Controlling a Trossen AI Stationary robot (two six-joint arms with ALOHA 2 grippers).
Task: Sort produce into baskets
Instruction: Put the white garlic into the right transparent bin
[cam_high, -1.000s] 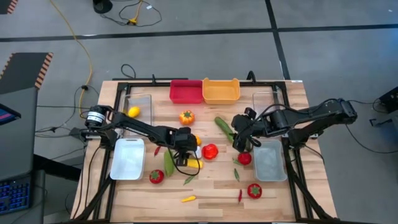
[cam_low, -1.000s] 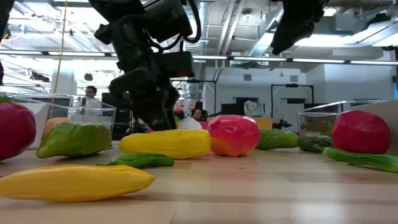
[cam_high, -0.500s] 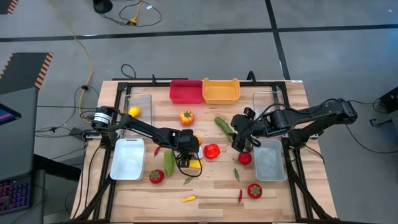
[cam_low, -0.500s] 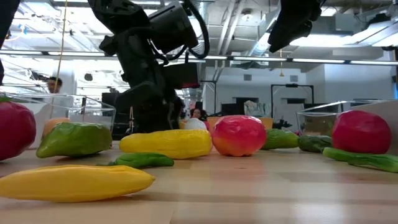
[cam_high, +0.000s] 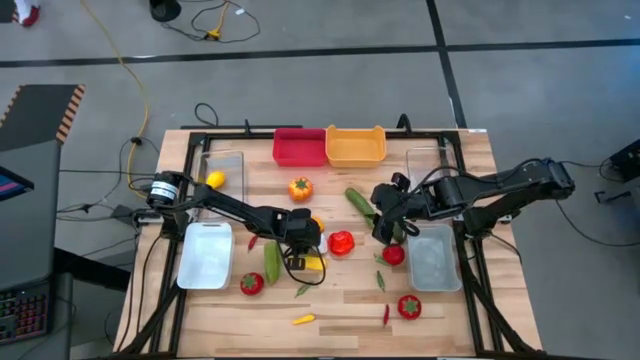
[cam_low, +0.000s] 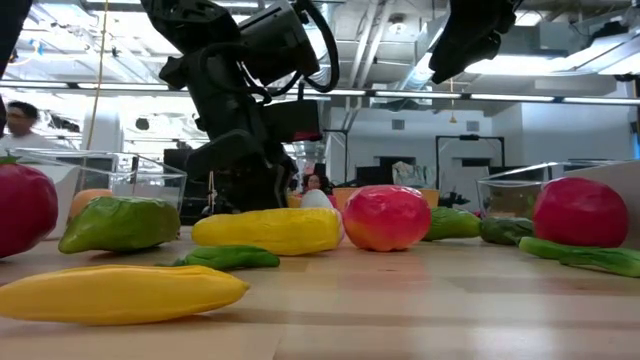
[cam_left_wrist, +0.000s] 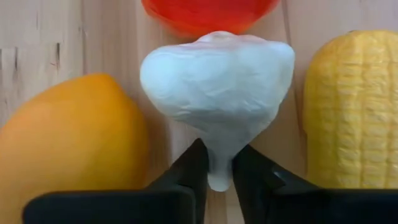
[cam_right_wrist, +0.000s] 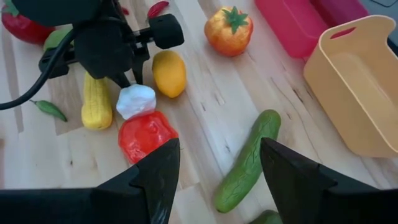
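Down at the middle of the bench, my left hand pinches the thin stem of the white garlic, my two dark fingers closed against it from either side. The garlic rests on the wood between a yellow-orange lemon and a yellow corn cob, with a red bell pepper touching its far end. From above, my left hand sits over this cluster, just beside the red bell pepper and a green pepper.

My right hand hovers above the bench with its fingers spread apart, holding nothing. Below it lie a green cucumber and, farther off, the garlic under my left hand. From above, my right hand hangs near the cucumber and above a red tomato.

At the far edge stand the red bin and the orange-yellow bin, touching side by side. A clear tub on the left holds a yellow piece; white trays lie left and right. An orange pepper sits near the bins.
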